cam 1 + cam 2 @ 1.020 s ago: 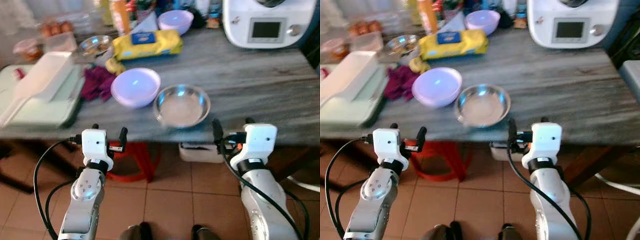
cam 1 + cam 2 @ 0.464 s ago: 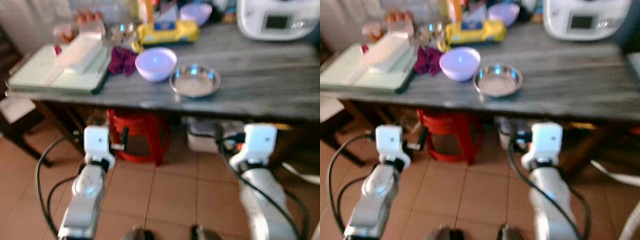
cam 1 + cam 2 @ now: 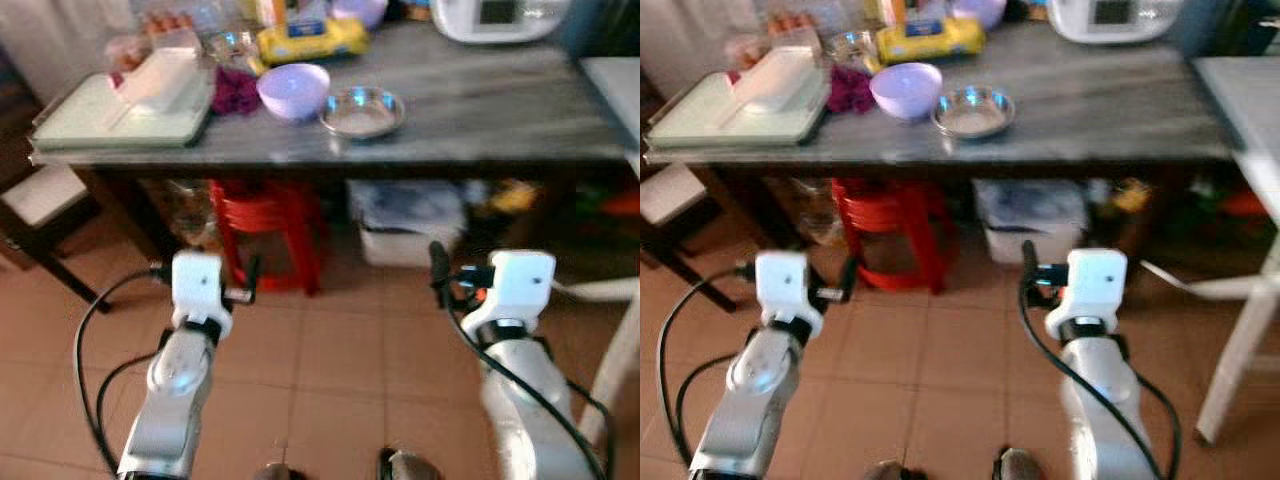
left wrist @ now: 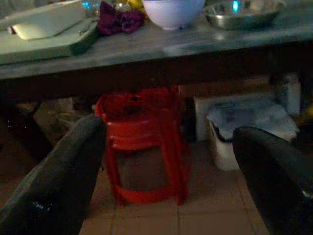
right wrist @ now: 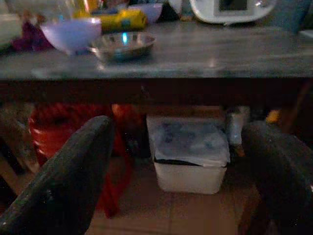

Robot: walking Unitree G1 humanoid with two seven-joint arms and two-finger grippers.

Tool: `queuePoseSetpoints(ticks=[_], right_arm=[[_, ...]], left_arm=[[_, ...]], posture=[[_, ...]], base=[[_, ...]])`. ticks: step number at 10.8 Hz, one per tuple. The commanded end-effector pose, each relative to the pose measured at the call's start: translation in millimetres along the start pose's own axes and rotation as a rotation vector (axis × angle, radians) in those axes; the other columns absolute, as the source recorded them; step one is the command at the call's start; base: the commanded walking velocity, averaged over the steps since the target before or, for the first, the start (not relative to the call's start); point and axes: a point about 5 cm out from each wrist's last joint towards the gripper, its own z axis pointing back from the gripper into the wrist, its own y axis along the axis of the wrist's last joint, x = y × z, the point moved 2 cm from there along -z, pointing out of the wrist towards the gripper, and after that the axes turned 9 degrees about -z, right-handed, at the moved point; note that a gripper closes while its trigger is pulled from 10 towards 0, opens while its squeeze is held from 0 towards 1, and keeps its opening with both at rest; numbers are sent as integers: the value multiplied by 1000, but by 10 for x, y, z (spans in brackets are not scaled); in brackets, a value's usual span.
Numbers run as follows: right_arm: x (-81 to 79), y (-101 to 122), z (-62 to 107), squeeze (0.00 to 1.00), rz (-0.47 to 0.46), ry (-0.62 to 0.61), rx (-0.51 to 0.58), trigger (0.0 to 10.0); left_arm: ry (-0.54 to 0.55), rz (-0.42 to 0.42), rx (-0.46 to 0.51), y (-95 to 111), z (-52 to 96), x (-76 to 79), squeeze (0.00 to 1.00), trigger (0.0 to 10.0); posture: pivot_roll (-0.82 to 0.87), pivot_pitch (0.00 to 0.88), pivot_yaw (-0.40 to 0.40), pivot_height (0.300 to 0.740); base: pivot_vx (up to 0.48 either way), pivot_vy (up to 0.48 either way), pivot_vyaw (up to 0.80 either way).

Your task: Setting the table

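Both grippers are held out over the tiled floor [image 3: 330, 350], short of the table's near edge: the left gripper [image 4: 161, 171] and the right gripper [image 5: 181, 166] are each seen with fingers spread wide and nothing between them.

Table [image 3: 500, 110]: a long grey wood-grain top, seen from the front.

Pale green tray [image 3: 90, 125]: laid at the table's left end, reaching its near-left corner, with a white lidded box [image 3: 155, 78] on it.

White appliance [image 3: 495, 15]: set at the far edge, toward the right.

Yellow packet [image 3: 310, 38]: laid along the far edge, left of the appliance.

Lilac bowl [image 3: 293, 90]: placed left of the middle, between the tray and the steel dish.

Steel dish [image 3: 362, 110]: set just right of the lilac bowl, near the front edge; it appears empty.

Purple cloth [image 3: 236, 92]: bunched between the tray and the lilac bowl.

Below the table, a red stool [image 3: 265, 225] is seen on the left and a white bin [image 3: 410, 225] beside it on the right.
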Motion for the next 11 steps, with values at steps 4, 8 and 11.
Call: queuePoseSetpoints(ticks=[4, 8, 11], right_arm=[[-21, 14, -33, 0, 1, 17, 6, 10000], [-40, -6, -49, 0, -4, 25, 2, 10000], [-41, -2, -57, 0, -15, 19, 4, 10000]], left_arm=[[-65, 8, 53, 54, 47, 27, 0, 10000], [-72, 12, 49, 57, 26, 17, 0, 10000], [-78, 23, 49, 67, 13, 47, 0, 10000]], posture=[[-152, 164, 126, 740], [-149, 160, 130, 740], [-151, 161, 132, 740]], base=[[-66, 0, 0], [0, -78, 0], [0, -465, 0]])
